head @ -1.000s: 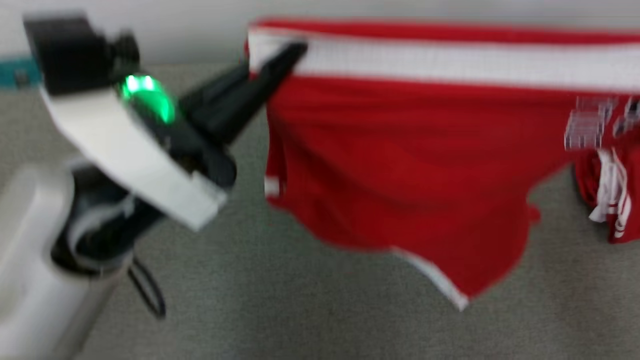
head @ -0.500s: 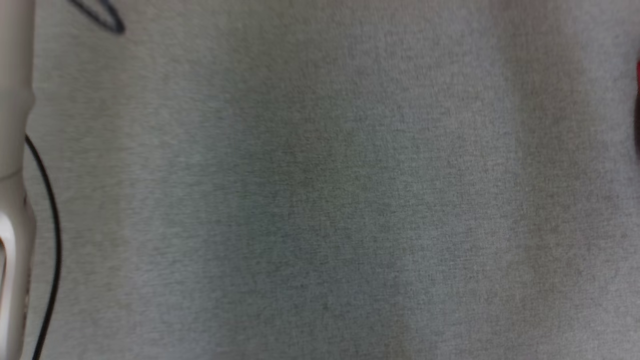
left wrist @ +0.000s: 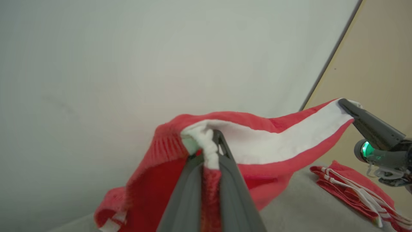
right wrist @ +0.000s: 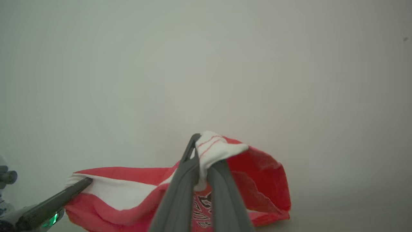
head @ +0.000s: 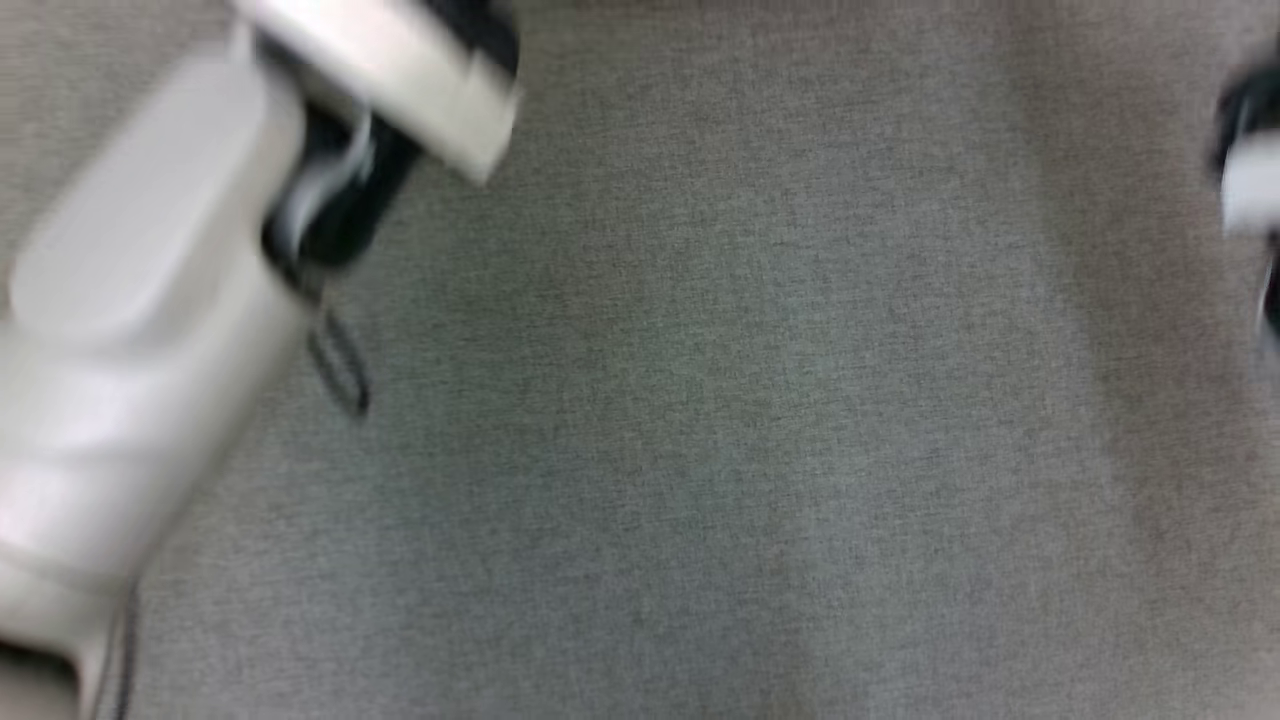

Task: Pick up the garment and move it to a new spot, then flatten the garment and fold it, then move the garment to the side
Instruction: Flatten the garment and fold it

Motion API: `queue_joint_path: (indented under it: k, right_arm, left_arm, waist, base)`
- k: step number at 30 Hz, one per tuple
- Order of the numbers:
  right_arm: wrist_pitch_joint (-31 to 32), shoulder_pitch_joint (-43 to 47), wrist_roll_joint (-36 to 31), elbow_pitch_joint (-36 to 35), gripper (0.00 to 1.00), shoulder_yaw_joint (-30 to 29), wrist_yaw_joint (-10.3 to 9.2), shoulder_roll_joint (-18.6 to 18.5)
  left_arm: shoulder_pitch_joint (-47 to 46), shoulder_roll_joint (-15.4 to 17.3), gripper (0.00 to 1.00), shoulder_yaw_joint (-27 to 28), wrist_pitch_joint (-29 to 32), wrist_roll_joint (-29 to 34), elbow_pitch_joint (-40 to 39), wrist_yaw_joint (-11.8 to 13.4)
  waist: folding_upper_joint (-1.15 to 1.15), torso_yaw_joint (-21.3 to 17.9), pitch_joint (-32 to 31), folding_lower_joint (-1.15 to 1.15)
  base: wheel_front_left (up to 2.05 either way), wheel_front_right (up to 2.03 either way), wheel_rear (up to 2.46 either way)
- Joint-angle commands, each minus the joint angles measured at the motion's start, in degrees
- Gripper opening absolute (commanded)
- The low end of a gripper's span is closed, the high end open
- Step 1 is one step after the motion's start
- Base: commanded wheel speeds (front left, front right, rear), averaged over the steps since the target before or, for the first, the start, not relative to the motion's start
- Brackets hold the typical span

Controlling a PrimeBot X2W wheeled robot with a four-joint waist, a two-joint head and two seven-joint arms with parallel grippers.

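1. Head view is heavily blurred: the pale left forearm crosses the upper left over a grey fabric surface, with a thin black cable loop just beside it. A dark and white blur sits at the right edge; I cannot tell what it is.
2. In the left wrist view, the left gripper is pressed together on one end of the white waistband of the red garment, with cloth bunched between its two fingers.
3. Across that view, the right gripper pinches the other end of the waistband, so the band spans the gap between the two grippers, in front of a pale wall.
4. The garment hangs below the band, raised over the grey surface; whether its lower hem touches the surface I cannot tell.
5. A second red garment with white cords lies on the grey surface below the right gripper, apart from the held one.
6. In the right wrist view, the right gripper's fingers are closed on a white corner of the band, and dark lettering shows on the red cloth between them.
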Motion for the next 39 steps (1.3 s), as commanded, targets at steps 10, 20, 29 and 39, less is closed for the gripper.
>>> queue_joint_path:
  k: [10,20,29,39]
  right_arm:
    - [-2.1,32.9,1.6,-12.4,0.0,0.7,-0.16,-9.6]
    - [-2.1,53.6,-2.5,-15.2,0.0,1.4,-0.16,-10.4]
    - [-2.1,66.8,-0.2,-19.8,0.0,1.0,-0.16,-10.6]
    - [0.8,63.9,1.6,-21.8,0.0,-1.5,-0.16,-14.9]
  left_arm:
    - [26.1,9.4,0.0,-1.7,-2.7,-3.1,-14.0,1.2]
    - [53.5,6.4,0.0,2.7,-2.8,-2.0,-21.4,4.6]
    - [70.7,6.2,0.0,3.9,-2.7,-2.7,-30.2,7.3]
    - [72.5,5.2,0.0,6.5,-2.6,-5.6,-34.9,6.4]
  waist:
    - [0.0,1.4,-10.2,0.0]
    - [0.0,0.9,-21.3,0.0]
    - [0.0,0.7,-25.4,0.0]
    - [0.0,2.9,-22.6,0.0]
  base:
    - [0.0,0.0,0.0]
    - [0.0,0.0,0.0]
    - [0.0,0.0,0.0]
    - [0.0,0.0,0.0]
